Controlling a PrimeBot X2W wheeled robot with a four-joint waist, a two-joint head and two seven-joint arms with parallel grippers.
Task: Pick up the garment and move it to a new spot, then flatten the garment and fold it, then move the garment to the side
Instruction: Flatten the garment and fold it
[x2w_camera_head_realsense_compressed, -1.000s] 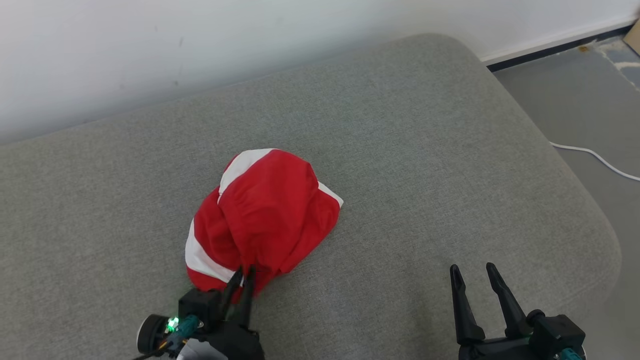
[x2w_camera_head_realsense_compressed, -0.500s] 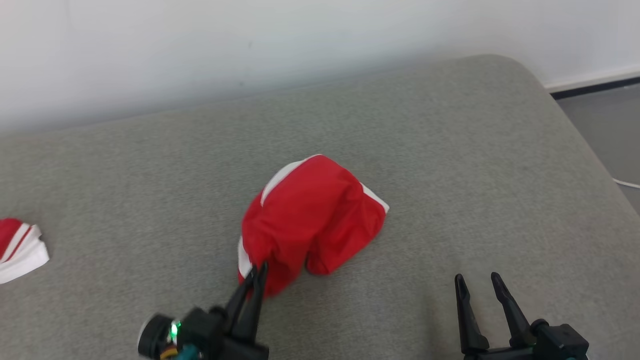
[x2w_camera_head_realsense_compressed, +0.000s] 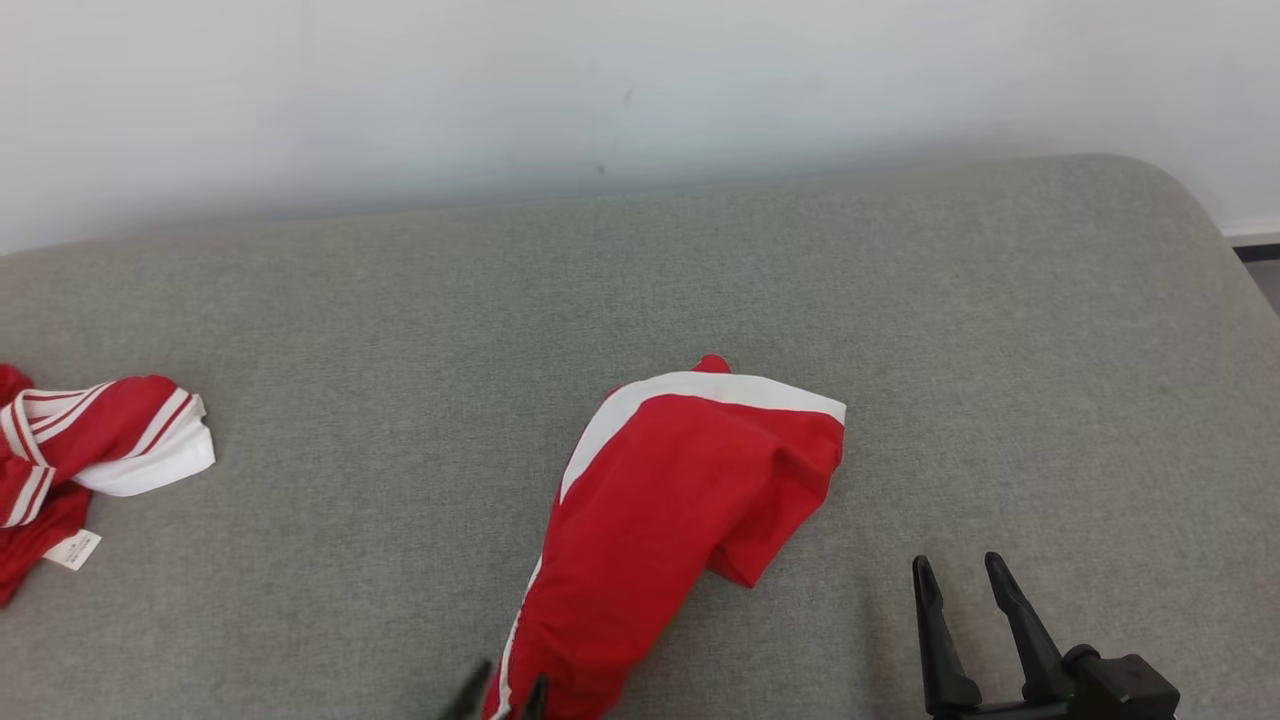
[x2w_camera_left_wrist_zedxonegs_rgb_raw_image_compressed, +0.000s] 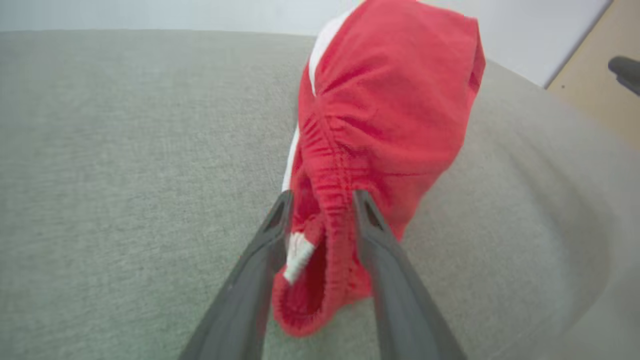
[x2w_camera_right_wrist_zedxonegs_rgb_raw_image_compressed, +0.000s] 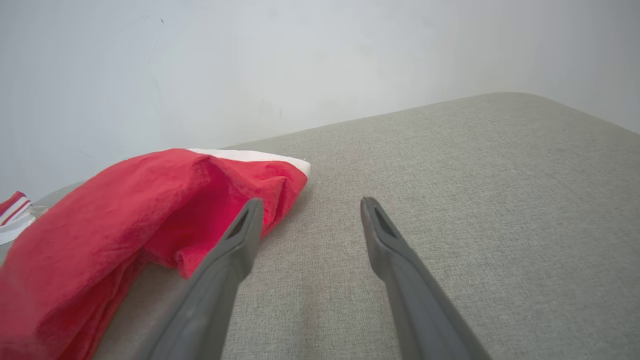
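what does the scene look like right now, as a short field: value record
surface: grey cushion, white wall behind
task item: red garment with white trim, bunched, near end drawn up toward the left gripper
left gripper: partly open around the red garment's elastic waistband
right gripper: open, empty, to the garment's right
other: red and white striped garment at far left of head view

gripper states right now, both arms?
Left gripper: partly open around the red garment, at its waistband.
Right gripper: open, holding nothing.
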